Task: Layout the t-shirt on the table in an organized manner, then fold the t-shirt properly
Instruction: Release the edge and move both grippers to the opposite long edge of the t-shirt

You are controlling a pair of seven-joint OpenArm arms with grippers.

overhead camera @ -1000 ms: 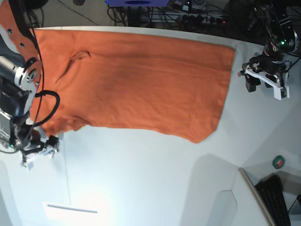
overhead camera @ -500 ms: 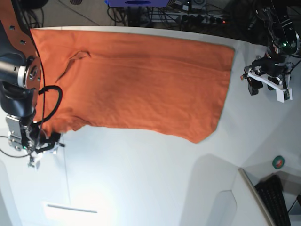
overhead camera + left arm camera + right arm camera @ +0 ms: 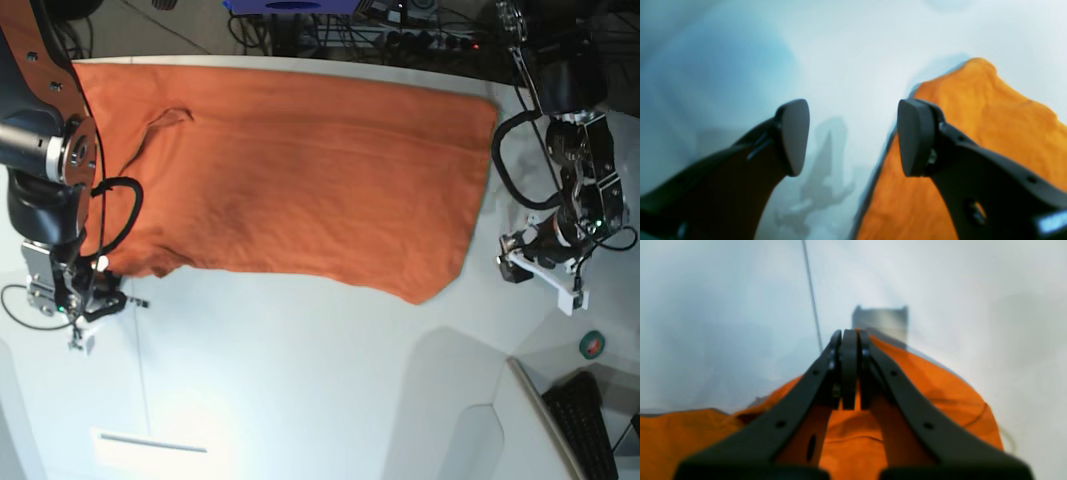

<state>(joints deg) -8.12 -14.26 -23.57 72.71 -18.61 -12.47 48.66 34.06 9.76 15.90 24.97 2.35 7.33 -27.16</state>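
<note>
**Base view: orange shirt spread wide as two claws work its ends**

Base view shows the shirt (image 3: 290,170) lying flat on the white table (image 3: 300,390), filling most of the far half of the tabletop. One long edge runs along the table's far side; the near edge slants down to a loose corner that points toward the middle of the table. A small crease sits in the fabric near the view's upper left.

The right gripper (image 3: 95,300), at the view's left, is down at the shirt's near-left corner. From the right wrist camera, its fingers (image 3: 849,370) are pressed together, with orange cloth bunched directly under and around them; whether a fold is actually pinched between the tips cannot be made out. A thin dark seam (image 3: 811,296) in the tabletop runs away just beyond the tips.

The left gripper (image 3: 540,265), at the view's right, hangs over bare table just beside the shirt's right-hand edge, apart from the cloth. Its wrist camera shows the two pads (image 3: 795,136) standing well apart with nothing between them, white table below the gap and the shirt's edge lying under the right-hand finger.

A green roll of tape (image 3: 593,343) rests near the table's right edge.
</note>
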